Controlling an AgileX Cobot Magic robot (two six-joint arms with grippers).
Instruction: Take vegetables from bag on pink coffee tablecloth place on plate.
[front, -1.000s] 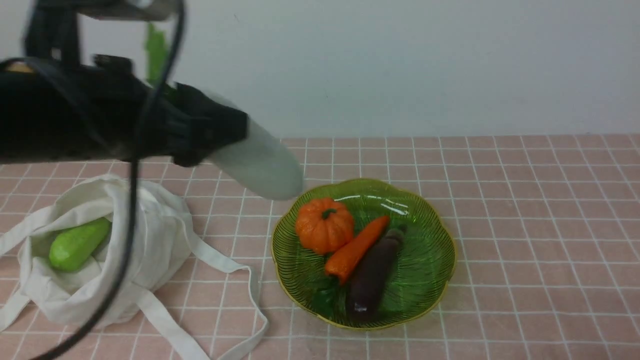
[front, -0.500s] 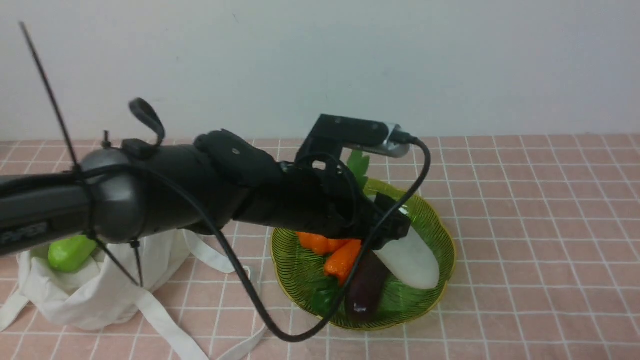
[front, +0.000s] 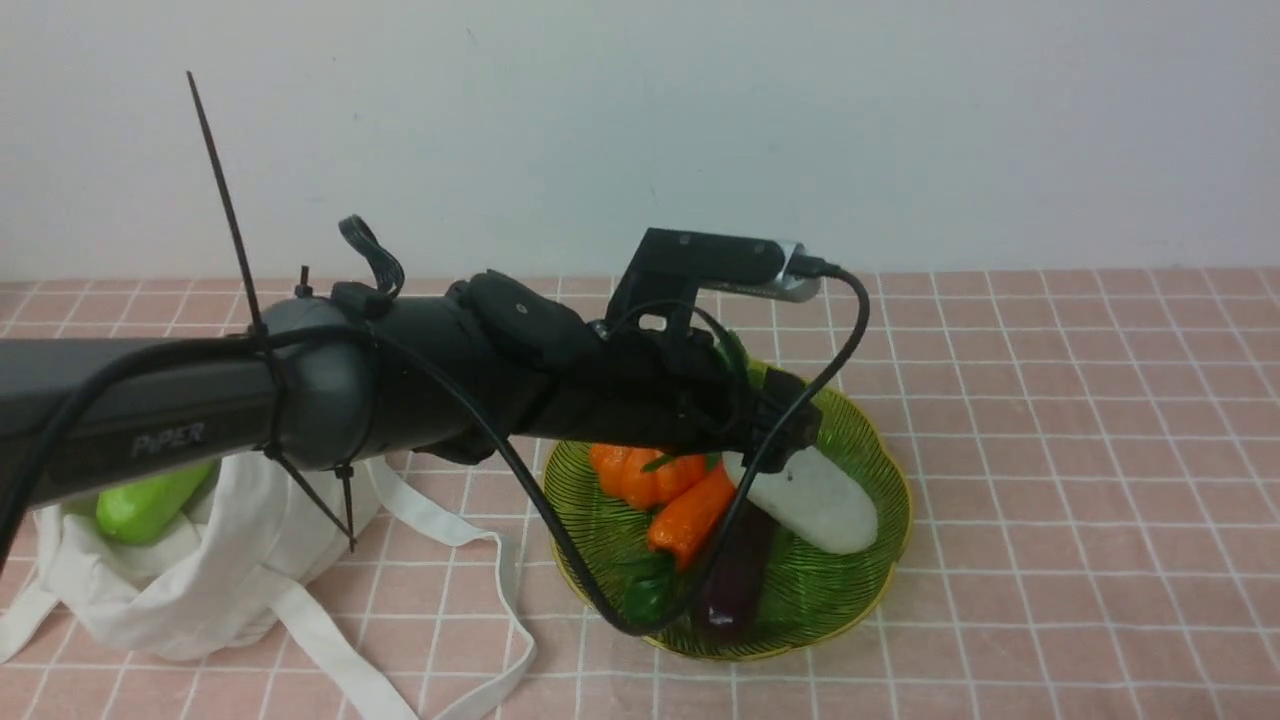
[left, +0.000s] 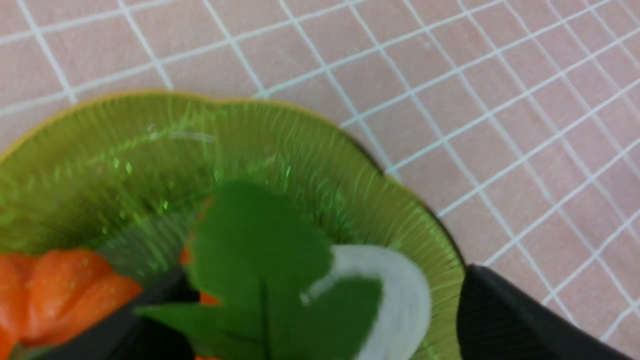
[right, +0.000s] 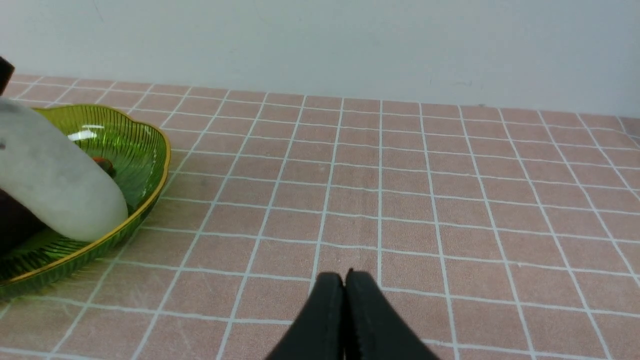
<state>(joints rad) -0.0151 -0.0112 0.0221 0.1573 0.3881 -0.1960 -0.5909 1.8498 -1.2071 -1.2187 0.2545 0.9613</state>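
Note:
The white radish (front: 820, 500) lies on the green plate (front: 893, 470), beside the eggplant. My left gripper (front: 775, 445) hovers at its leafy end. In the left wrist view the left gripper (left: 320, 320) is open, its fingers (left: 500, 315) wide on either side of the radish (left: 405, 295) and its dark green leaves (left: 250, 235), with a gap showing. The light-green gourd (front: 140, 505) lies in the off-white bag (front: 200, 580) at the left. My right gripper (right: 345, 280) is shut and empty over the pink tablecloth (right: 400, 200), to the right of the plate (right: 145, 150).
An orange pumpkin (front: 625, 475), a carrot (front: 690, 515) and a dark eggplant (front: 735, 580) lie on the plate. The bag's straps (front: 440, 530) trail toward the plate. The left arm's cable (front: 560, 540) hangs over the plate's near side. A white wall stands behind.
The left arm carried the radish from above the bag to the plate and set it down. The radish now rests on the plate and the gripper has opened.

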